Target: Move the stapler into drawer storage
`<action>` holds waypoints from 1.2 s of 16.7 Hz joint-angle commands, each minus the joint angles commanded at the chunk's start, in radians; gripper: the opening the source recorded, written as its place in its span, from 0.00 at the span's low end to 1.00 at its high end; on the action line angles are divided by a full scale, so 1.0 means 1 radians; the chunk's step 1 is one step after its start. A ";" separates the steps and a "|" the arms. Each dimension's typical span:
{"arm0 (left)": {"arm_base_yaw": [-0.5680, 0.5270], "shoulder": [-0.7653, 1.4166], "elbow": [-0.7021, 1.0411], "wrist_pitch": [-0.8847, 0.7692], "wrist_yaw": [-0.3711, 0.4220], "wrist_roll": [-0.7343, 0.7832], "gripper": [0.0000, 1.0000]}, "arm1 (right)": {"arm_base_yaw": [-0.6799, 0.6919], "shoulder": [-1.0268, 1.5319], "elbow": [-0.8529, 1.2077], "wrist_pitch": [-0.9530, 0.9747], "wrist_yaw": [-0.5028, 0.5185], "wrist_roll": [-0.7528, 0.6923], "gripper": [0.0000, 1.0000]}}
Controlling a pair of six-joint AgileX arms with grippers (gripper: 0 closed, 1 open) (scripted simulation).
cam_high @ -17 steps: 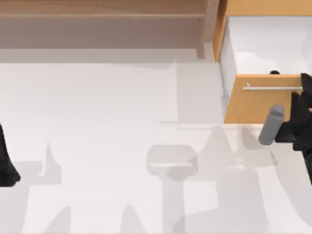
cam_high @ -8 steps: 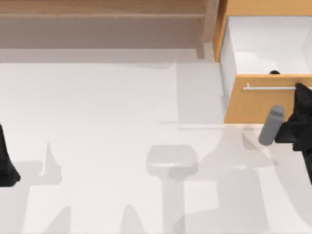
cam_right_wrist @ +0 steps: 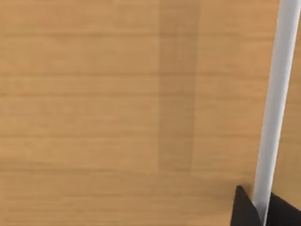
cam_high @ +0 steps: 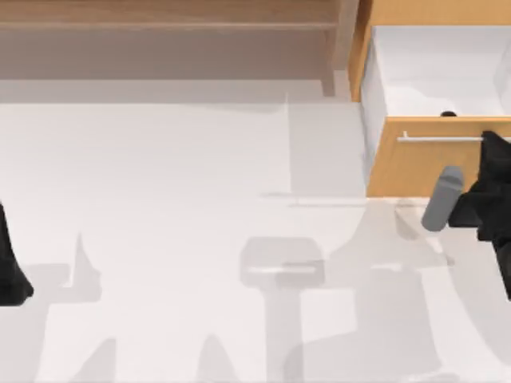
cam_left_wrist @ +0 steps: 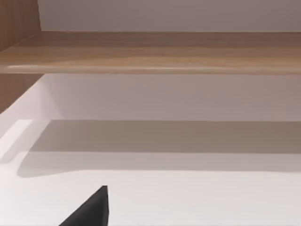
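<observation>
— Where is the right pincer (cam_high: 489, 145) seen?

— It is placed at the silver handle (cam_high: 441, 138) of the drawer (cam_high: 415, 163), at the right edge of the desk (cam_high: 176, 199) in the top view. In the right wrist view, the right pincer (cam_right_wrist: 261, 213) is set astride the bar: one black fingertip (cam_right_wrist: 243, 209) is seen on each side of the handle (cam_right_wrist: 275, 103), pressed against it. The bar is pinched.

— How is the drawer found?

— It is pulled out, with its white-grey inside exposed beyond the pincer and its orange-brown front panel directly under the pincer.

— And the stapler?

— Only a small black rounded shape (cam_high: 449, 115) can be made out, inside the drawer, just behind the front panel and just beside the pincer, toward the shelf side. It is taken to be the stapler's top; no blue body can be made out, so this cannot be told for certain.

— What of the other arm?

— The left arm (cam_high: 11, 271) is parked well apart from the pincer, at the desk's far left edge. The brown shelf unit (cam_left_wrist: 150, 52) is faced by its wrist camera.
</observation>
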 joint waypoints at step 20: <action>0.000 0.000 0.000 0.000 0.000 0.000 1.00 | -0.090 0.138 0.393 -0.258 -0.091 0.000 0.00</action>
